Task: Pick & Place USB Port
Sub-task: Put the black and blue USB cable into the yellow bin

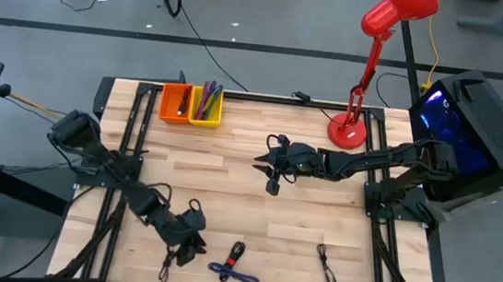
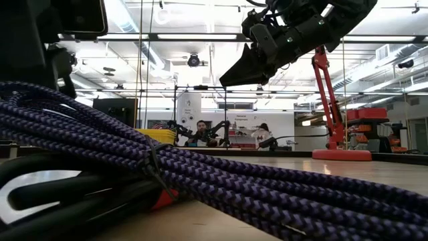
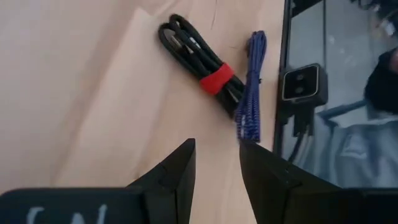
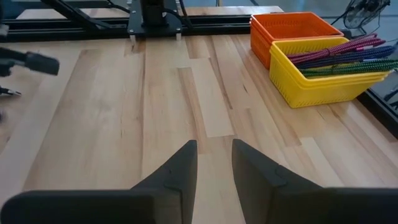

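A coiled black cable with a red strap lies flat on the table near its near edge. A purple braided cable lies across its near end. My left gripper is low over the wood just left of both cables, open and empty, pointing toward them. My right gripper hangs above the middle of the table, open and empty. The yellow bin at the far edge holds several braided cables, and the orange bin stands next to it.
A thin black cable lies toward the near right and another at the near edge left of my left gripper. A red desk lamp stands at the far right. Bare wood lies between the bins and the cables.
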Motion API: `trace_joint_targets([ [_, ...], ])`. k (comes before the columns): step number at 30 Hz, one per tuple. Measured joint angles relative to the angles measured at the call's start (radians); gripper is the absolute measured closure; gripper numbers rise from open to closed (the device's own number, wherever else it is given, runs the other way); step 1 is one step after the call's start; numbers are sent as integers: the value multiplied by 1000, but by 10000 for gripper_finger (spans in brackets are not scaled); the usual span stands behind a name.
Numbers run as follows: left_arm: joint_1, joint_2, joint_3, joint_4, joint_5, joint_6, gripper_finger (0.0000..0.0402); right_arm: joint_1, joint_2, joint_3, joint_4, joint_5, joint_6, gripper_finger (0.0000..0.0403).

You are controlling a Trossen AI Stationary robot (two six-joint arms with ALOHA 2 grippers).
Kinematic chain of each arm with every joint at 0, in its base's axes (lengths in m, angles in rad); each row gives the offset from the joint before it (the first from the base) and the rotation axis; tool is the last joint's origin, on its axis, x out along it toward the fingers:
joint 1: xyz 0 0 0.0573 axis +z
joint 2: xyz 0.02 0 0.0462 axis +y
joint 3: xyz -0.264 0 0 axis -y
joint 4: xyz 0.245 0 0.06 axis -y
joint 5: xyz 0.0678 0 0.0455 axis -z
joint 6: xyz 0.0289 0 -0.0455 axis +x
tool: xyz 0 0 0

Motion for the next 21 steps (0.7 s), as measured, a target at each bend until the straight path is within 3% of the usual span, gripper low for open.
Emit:
trace_joint_targets([
  [10,-60,102,0,124,-65,-198,273,0,0,0,-5,-53,1,301],
  [16,-78,151,0,322,-100,-202,273,1,0,0,-17,-52,3,301],
  [21,-77,172,0,310,-113,-229,273,0,0,0,-32,-52,3,301],
])
